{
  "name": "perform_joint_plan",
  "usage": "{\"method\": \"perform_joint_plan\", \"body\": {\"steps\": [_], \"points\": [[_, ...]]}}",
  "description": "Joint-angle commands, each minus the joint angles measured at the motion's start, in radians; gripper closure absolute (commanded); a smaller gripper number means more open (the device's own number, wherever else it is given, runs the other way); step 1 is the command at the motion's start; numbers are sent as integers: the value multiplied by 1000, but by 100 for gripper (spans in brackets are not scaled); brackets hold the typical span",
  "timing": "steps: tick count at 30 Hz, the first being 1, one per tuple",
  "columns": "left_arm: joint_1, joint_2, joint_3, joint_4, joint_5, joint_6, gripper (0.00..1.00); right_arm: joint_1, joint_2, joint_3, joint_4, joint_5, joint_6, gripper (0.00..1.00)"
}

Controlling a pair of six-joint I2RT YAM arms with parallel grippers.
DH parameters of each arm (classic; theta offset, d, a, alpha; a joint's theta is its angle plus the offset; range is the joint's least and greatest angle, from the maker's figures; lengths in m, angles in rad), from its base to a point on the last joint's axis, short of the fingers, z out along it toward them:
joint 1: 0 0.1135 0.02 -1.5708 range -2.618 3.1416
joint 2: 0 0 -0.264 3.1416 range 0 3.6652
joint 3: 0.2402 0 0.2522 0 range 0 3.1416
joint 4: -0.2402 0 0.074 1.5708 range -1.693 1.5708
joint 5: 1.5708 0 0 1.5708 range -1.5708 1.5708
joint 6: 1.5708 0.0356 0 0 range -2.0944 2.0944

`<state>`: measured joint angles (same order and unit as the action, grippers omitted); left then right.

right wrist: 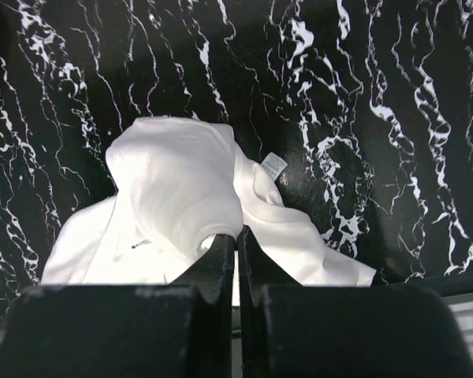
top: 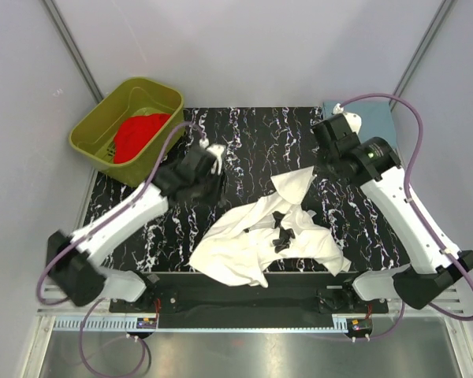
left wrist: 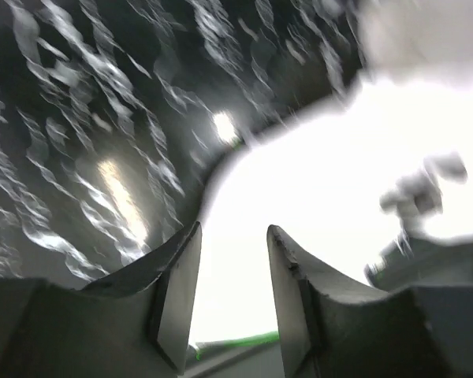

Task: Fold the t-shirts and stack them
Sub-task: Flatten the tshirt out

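Observation:
A crumpled white t-shirt (top: 256, 236) lies on the black marbled table (top: 252, 130), with small black marks showing in its folds. One corner of it rises in a peak toward my right gripper (top: 315, 168). In the right wrist view this gripper (right wrist: 238, 232) is shut, and the white cloth (right wrist: 173, 189) is drawn up to its fingertips. My left gripper (top: 217, 195) hangs just left of the shirt. Its jaws (left wrist: 234, 232) stand open with nothing between them, the shirt (left wrist: 323, 189) a blur beyond. A red t-shirt (top: 138, 134) lies bunched in the tub.
An olive-green tub (top: 91, 130) stands on the table's back left corner. A grey-blue pad (top: 378, 114) lies at the back right. Grey walls close in the back and both sides. The arm bases sit along the near edge.

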<state>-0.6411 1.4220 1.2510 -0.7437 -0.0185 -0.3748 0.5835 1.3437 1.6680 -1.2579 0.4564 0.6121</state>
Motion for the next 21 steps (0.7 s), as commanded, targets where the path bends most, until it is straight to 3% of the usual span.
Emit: {"method": "perform_joint_plan", "body": {"steps": [1, 3, 5, 7, 10, 21], "points": [[-38, -185, -238, 106, 67, -76, 51, -102, 26, 8, 162, -178, -87, 100], [-40, -213, -294, 145, 89, -120, 38, -105, 60, 85, 141, -194, -95, 100], [-48, -231, -335, 181, 191, -115, 40, -105, 78, 163, 126, -200, -95, 100], [-101, -310, -361, 194, 204, -98, 39, -105, 71, 188, 123, -190, -100, 100], [-184, -356, -381, 156, 108, -70, 27, -105, 54, 187, 121, -220, -92, 100], [-433, -52, -364, 233, -222, -15, 21, -105, -28, 56, 180, -292, -61, 100]]}}
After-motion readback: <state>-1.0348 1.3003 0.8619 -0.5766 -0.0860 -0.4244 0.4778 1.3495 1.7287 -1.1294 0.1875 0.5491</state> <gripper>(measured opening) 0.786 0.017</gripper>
